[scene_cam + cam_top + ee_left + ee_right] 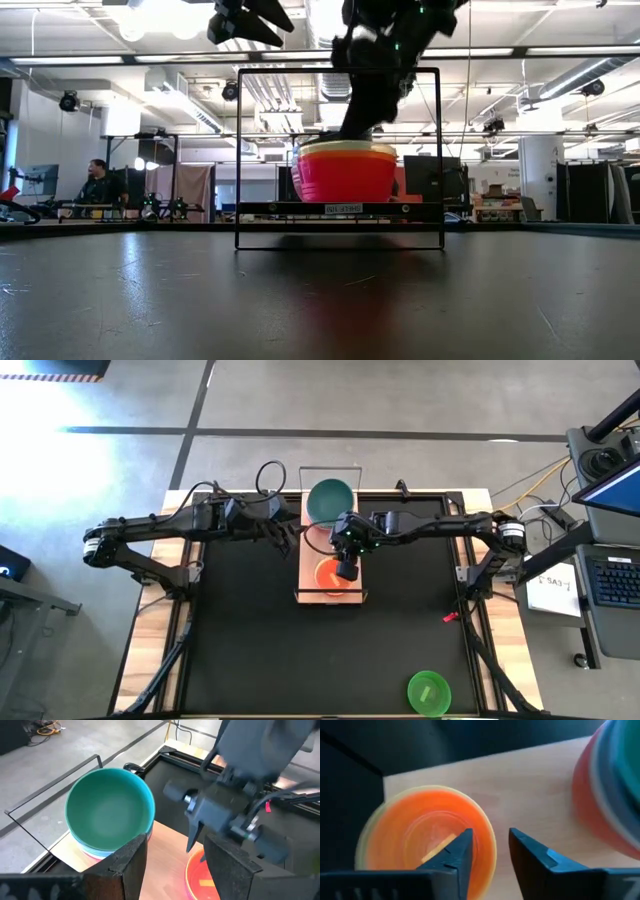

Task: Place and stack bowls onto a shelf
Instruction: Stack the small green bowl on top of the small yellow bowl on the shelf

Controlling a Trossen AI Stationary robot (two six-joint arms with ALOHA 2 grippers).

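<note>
Green bowl (429, 692) seen from high view and, in part, left wrist view, near table's edge.

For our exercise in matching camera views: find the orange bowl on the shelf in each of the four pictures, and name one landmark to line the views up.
High view: orange bowl centre, on the shelf's near end.
Low view: only its rim, centre, topping a red stack.
Left wrist view: bottom edge, right of centre.
Right wrist view: lower left.
Shared landmark: the light-wood shelf.
</note>
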